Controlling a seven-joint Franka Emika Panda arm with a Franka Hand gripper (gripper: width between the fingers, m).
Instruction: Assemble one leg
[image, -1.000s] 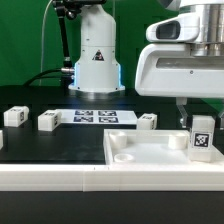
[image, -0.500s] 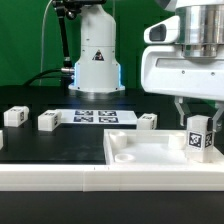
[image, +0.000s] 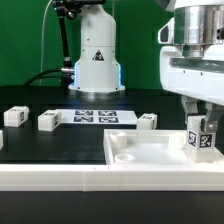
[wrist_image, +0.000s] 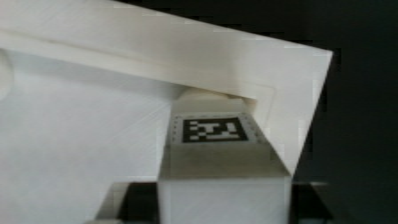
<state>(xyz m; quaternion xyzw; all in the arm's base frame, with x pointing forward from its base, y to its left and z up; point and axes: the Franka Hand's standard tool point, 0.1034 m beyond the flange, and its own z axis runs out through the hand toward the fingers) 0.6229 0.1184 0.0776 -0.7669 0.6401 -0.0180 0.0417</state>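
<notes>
My gripper (image: 199, 124) is at the exterior view's right, shut on a leg (image: 201, 142), a small white block with a black-and-white tag. It holds the leg upright over the right corner of the large white panel (image: 140, 152); the leg's lower end is at or just above the panel. In the wrist view the leg (wrist_image: 217, 150) runs from my gripper (wrist_image: 222, 205) toward the panel's raised corner (wrist_image: 267, 70). Whether it touches is not clear.
Three more legs lie on the black table: two at the exterior view's left (image: 14, 116) (image: 49, 121) and one behind the panel (image: 148, 122). The marker board (image: 93, 117) lies in front of the robot base (image: 95, 60).
My gripper's hand has turned a good way in place, with the leg still in it. The leg sits at the same height over the panel's corner.
</notes>
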